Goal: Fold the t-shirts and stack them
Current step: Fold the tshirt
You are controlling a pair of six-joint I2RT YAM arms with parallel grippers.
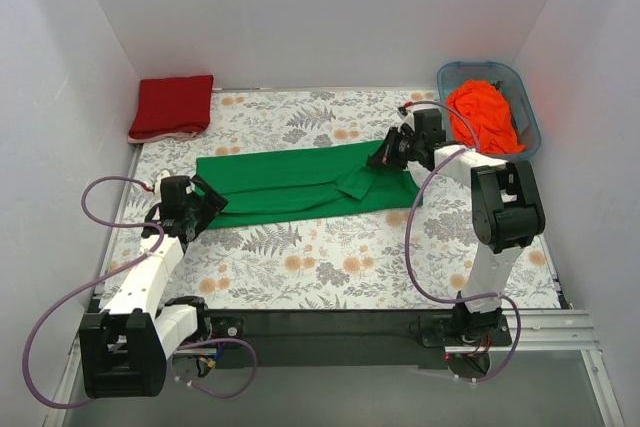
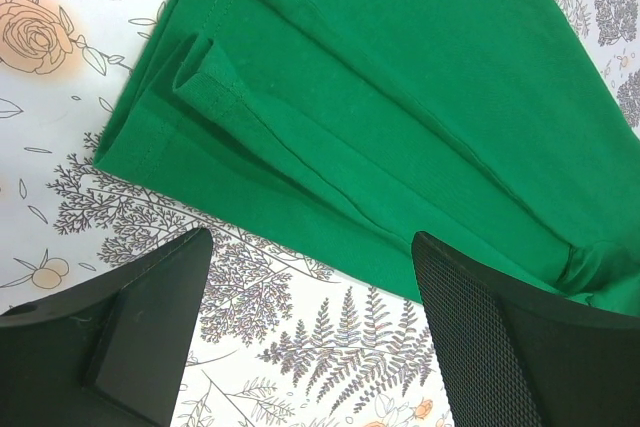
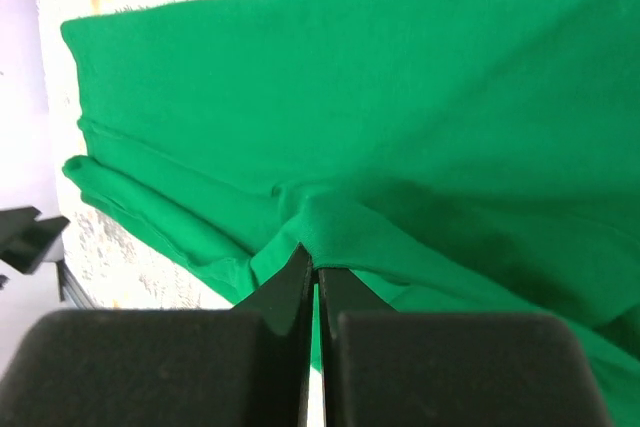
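Shirts sit in three places in the top view: the green t-shirt (image 1: 300,182) lies as a long, partly folded band across the middle of the floral worktop (image 1: 330,267), the red t-shirt (image 1: 172,107) is folded in the far left corner, and the orange t-shirt (image 1: 487,112) is bunched in the blue-grey tub (image 1: 530,132) at far right. The left claw (image 1: 207,199) is at the band's left end, the right claw (image 1: 384,155) at its right end.

From the left wrist, the fingers (image 2: 150,317) are spread wide above the stitched hem, holding nothing. Layered edges show there, slightly offset. If the claw closes on only the top layer, the lower ones would probably drag and the fold go crooked.

From the right wrist, the fingers are pressed together, pinching a small raised ridge of green cloth. So thin a pinch could slip out under tension, I judge, or pull a pucker.

The cloth looks like a soft matt knit, limp, with double-stitched hems; the worktop cover is smooth and printed, the tub hard plastic
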